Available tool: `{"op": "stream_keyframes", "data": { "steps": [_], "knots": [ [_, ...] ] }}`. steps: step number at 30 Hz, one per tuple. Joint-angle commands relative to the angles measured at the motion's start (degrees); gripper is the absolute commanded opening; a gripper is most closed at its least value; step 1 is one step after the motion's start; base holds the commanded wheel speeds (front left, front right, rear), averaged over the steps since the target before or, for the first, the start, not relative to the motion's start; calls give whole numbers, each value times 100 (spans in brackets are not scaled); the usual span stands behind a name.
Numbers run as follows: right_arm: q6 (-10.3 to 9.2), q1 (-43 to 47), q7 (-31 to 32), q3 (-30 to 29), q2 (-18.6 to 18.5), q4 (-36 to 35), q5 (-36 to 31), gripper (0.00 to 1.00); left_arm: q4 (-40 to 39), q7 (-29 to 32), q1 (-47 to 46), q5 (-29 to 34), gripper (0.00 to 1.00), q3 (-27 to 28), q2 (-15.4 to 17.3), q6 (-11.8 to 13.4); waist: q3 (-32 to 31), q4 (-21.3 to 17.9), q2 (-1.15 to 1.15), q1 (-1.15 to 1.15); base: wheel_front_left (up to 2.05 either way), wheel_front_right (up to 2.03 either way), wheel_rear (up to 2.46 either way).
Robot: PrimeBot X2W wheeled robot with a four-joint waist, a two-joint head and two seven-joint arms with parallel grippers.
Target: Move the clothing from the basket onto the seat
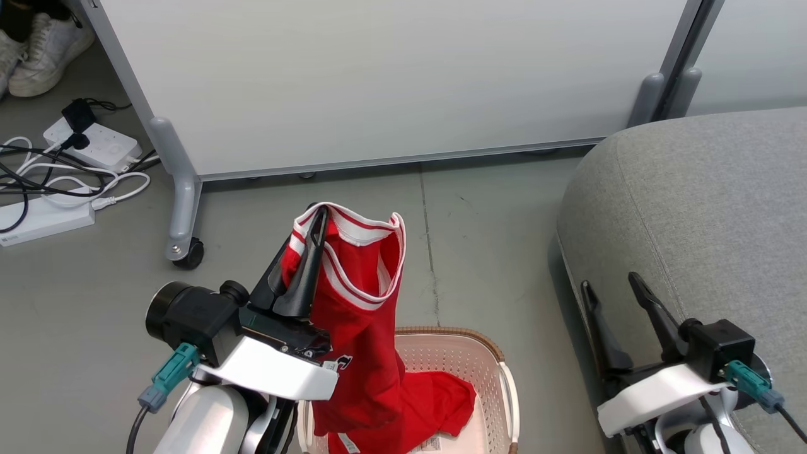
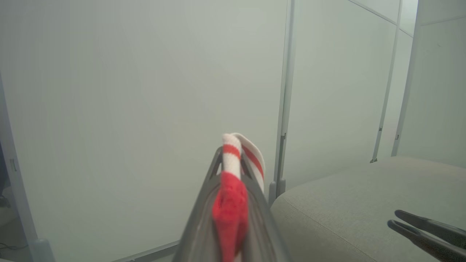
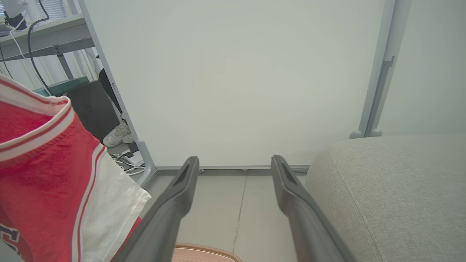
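So, your left gripper (image 1: 319, 217) is pinched tight on the clothing (image 1: 362, 315) at its white-and-red ribbed band, jaws pressed together w/ fabric bunched between them. The garment hangs straight down from that pinch. Its lower end trails into the basket (image 1: 488, 345) right below the gripper, where more red cloth lies; same piece or a second one, can't tell.

Judgement: the lift isn't done yet. Raise higher before you swing, else the hem may drag on the rim and tip what looks like a light basket. Then carry to the gripper's right, slow, since limp cloth will sway. The grip is on an edge only, so no jerks. Let go once most of the fabric rests well onto the seat (image 1: 706, 208), not at its rounded edge, or it'll prob. slide off.

Your right gripper (image 1: 610, 284) is spread wide, holding nothing, and hovers at the seat's near edge. Bring it over to the clothing's banded edge to take hold there too.

Materials:
- **Clothing:** soft knit, bright red w/ white stripes and ribbed trim.
- **Basket:** cream perforated plastic, rounded, w/ a brown woven-look rim.
- **Seat:** right of the left gripper, grey woven upholstery w/ a rounded corner and one stitched seam.
- **Beyond both grippers:** smooth grey floor (image 1: 492, 221), then a pale flat partition panel (image 1: 378, 82) on castors.
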Motion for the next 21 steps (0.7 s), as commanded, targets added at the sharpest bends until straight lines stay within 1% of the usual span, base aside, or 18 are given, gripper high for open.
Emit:
{"op": "stream_keyframes", "data": {
  "steps": [1, 6, 9, 12, 17, 18, 21],
  "knots": [
    [13, -60, 32, 68, -30, -59, 44, 100, -24, 6, 16, -28, 0, -3, 14, 17, -1, 11, 0, 0, 0, 0, 0],
    [13, -150, 87, 445, -30, -158, 129, 100, -25, -7, -36, -31, 0, -55, 4, 1, -2, 56, 0, 0, 0, 0, 0],
    [13, -272, 142, 905, -29, -240, 267, 100, -6, -9, -78, -27, 0, -105, -10, -21, 5, 100, 0, 0, 0, 0, 0],
    [13, -401, 208, 1501, -30, -272, 464, 100, 21, -12, -127, -14, 0, -167, -25, -46, 17, 171, 0, 0, 0, 0, 0],
    [13, -745, 218, 2405, -32, -123, 796, 100, 71, -39, -210, 1, 0, -302, -69, -87, 28, 319, 0, 0, 0, 0, 0],
    [13, -745, 218, 2405, -32, -123, 796, 100, 71, -39, -210, 1, 0, -302, -69, -87, 28, 319, 0, 0, 0, 0, 0],
    [13, -992, 152, 2807, -35, 75, 985, 100, 104, -56, -214, 22, 0, -391, -92, -120, 23, 407, 0, 0, 0, 0, 0]
  ]
}}
